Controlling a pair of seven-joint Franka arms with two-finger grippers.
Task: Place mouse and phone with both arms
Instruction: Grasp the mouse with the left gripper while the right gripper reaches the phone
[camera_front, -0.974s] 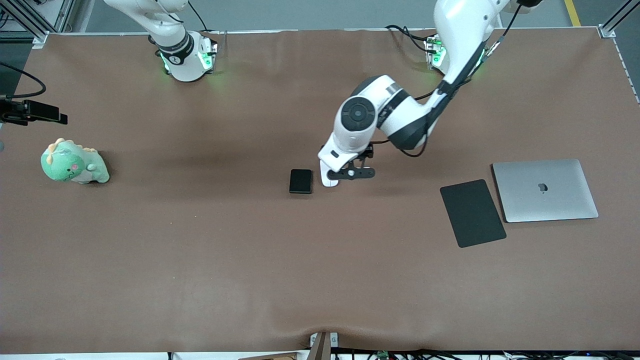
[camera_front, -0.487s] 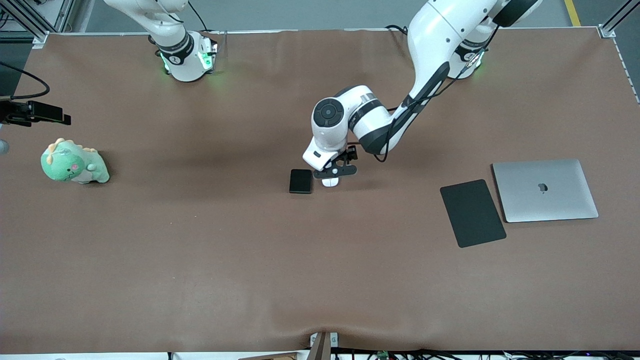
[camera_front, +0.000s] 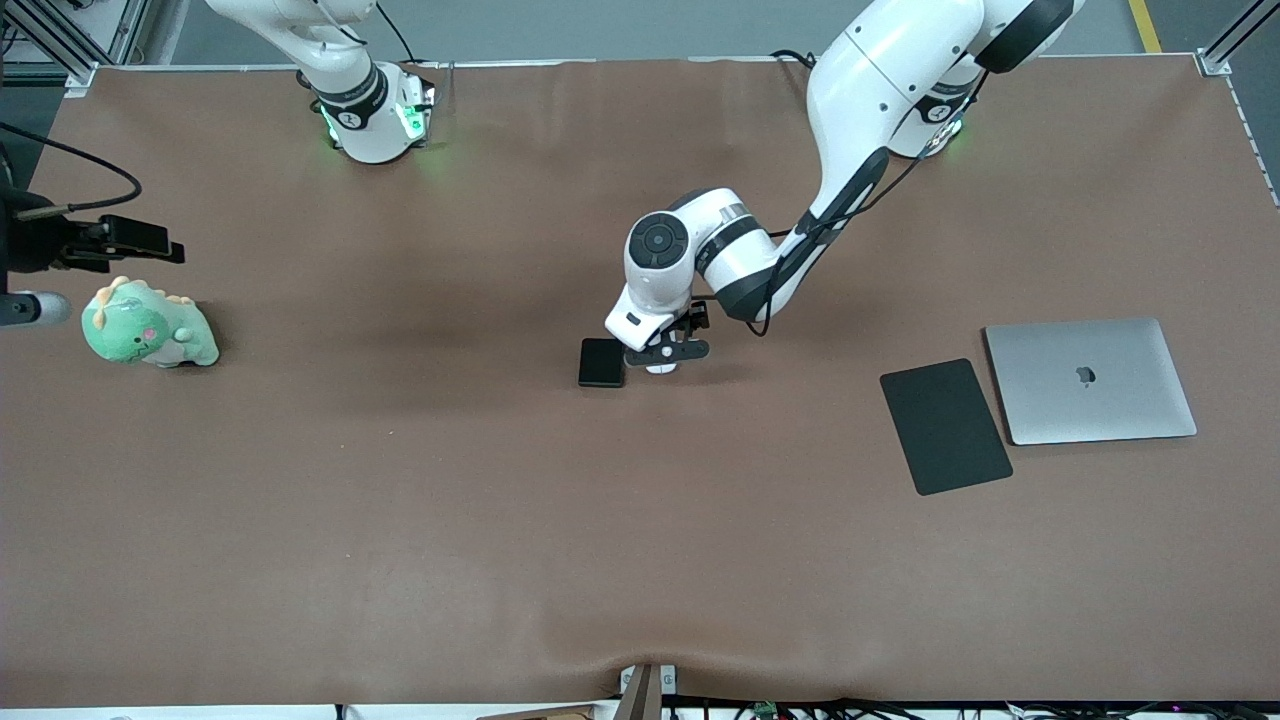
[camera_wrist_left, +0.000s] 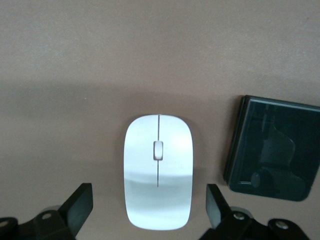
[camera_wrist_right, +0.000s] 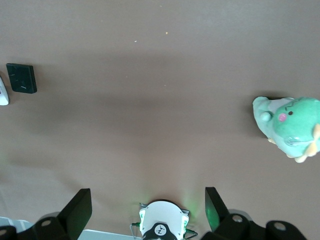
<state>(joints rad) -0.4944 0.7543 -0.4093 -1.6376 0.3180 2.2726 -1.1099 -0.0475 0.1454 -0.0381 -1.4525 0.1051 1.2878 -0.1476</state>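
Lower than a second ago, the left gripper (camera_front: 662, 357) now sits right over the mouse (camera_front: 660, 366), which lies on the brown counter (camera_front: 400, 500) near its middle. From the front camera only a sliver of the white shell shows under the black gripper body. Seen from the left wrist, the mouse (camera_wrist_left: 158, 171) lies flat with one spread finger (camera_wrist_left: 77, 207) on each side of it and bare counter visible between each finger and the shell, so nothing is pinched.

Just beside the mouse, toward the right arm's end of the counter, lies the phone (camera_front: 601, 362), a glossy black slab; the two are close but apart, as the left wrist camera shows with the phone (camera_wrist_left: 272, 148) clear of the shell.

Off at the right arm's end, the right gripper (camera_front: 60, 243) hangs in the air above the green dinosaur plush (camera_front: 148, 326), fingers (camera_wrist_right: 77, 209) spread and holding nothing.

Toward the left arm's end, a black mouse pad (camera_front: 945, 426) lies beside a closed silver laptop (camera_front: 1090, 380).
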